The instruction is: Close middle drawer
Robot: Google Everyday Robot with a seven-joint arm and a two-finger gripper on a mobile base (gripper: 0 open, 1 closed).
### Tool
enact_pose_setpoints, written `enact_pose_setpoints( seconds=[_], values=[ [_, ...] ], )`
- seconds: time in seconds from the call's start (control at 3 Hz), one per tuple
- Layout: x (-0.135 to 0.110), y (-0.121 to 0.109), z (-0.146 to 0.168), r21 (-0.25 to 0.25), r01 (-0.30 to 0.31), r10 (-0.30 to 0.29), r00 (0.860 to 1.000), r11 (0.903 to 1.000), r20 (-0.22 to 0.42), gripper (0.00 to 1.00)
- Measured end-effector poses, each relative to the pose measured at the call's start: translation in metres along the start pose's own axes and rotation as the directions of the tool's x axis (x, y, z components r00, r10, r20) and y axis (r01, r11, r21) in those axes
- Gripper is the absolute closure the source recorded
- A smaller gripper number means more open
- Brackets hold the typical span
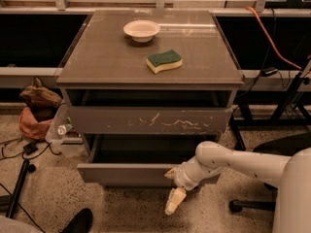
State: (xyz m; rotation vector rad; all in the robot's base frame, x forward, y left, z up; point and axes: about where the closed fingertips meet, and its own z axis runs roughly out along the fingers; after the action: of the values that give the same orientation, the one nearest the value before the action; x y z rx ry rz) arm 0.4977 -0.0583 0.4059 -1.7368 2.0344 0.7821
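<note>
The middle drawer (pixel 124 174) is the low, plain grey front under the scratched one, and it stands pulled out toward me with its dark inside showing. My gripper (pixel 175 201) hangs pointing down at the floor, just in front of and below the right part of that drawer's front. My white arm (pixel 233 161) reaches in from the right, and its wrist lies against the front's right end. The larger scratched grey front (pixel 150 120) above is also out a little from the cabinet.
A white bowl (pixel 141 30) and a green-and-yellow sponge (pixel 164 61) lie on the cabinet top. A brown and orange bag (pixel 36 108) and a clear bin (pixel 63 135) sit at the left. A black shoe (pixel 77 221) is at the lower left, a chair base (pixel 252 205) at the right.
</note>
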Motion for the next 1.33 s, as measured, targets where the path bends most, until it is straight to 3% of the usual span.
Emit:
enact_pose_setpoints(
  seconds=[0.33, 1.0, 1.33],
  values=[
    [0.000, 0.001, 0.000, 0.000, 0.000, 0.000, 1.000, 1.0000, 0.000, 0.00],
    [-0.014, -0.067, -0.023, 0.096, 0.000, 0.000, 1.000, 0.9954, -0.001, 0.00],
    [-0.014, -0.067, -0.023, 0.096, 0.000, 0.000, 1.000, 0.9954, -0.001, 0.00]
  ],
)
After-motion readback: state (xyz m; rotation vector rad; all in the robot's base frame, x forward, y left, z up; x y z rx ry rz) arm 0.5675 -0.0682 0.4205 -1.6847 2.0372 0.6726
